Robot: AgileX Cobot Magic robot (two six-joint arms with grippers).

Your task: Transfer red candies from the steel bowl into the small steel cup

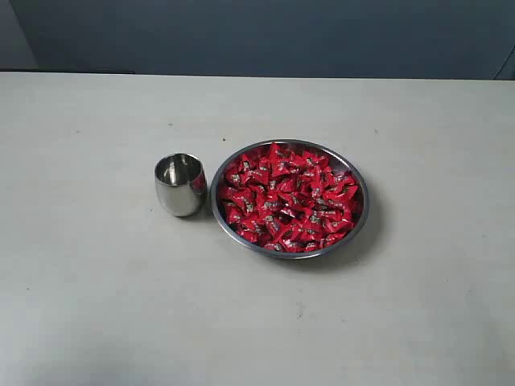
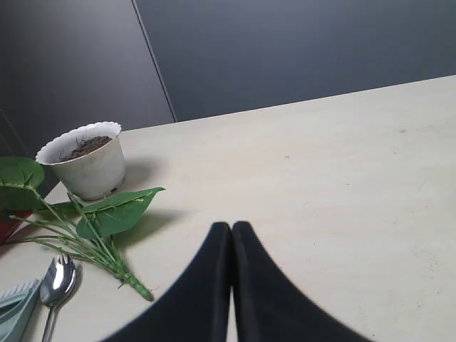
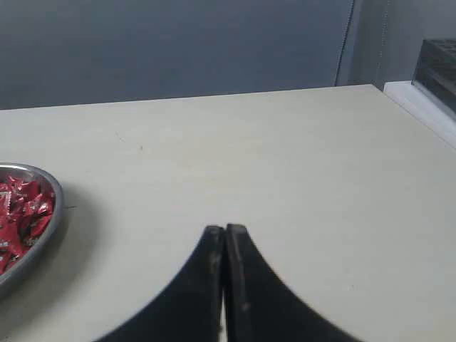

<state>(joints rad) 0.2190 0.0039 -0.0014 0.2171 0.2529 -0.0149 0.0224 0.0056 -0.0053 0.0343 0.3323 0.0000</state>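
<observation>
Many red candies [image 1: 290, 197] heaped in steel bowl [image 1: 364, 217] mid-counter [image 1: 96, 305]. Small steel cup [image 1: 179, 185] upright just left of bowl, not quite touching. Left hand [image 2: 231, 226] pressed together, pinching nothing, near white plant pot [image 2: 89, 164], leafy sprig [image 2: 117, 210] and spoon [image 2: 58, 274]. Right hand [image 3: 225, 229] likewise pressed together, bare, off to bowl's side.

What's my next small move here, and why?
Probably open the right gripper and ease it toward the steel bowl: its jaws are shut and empty, the red candies lie close by, and the small steel cup looks empty.
</observation>
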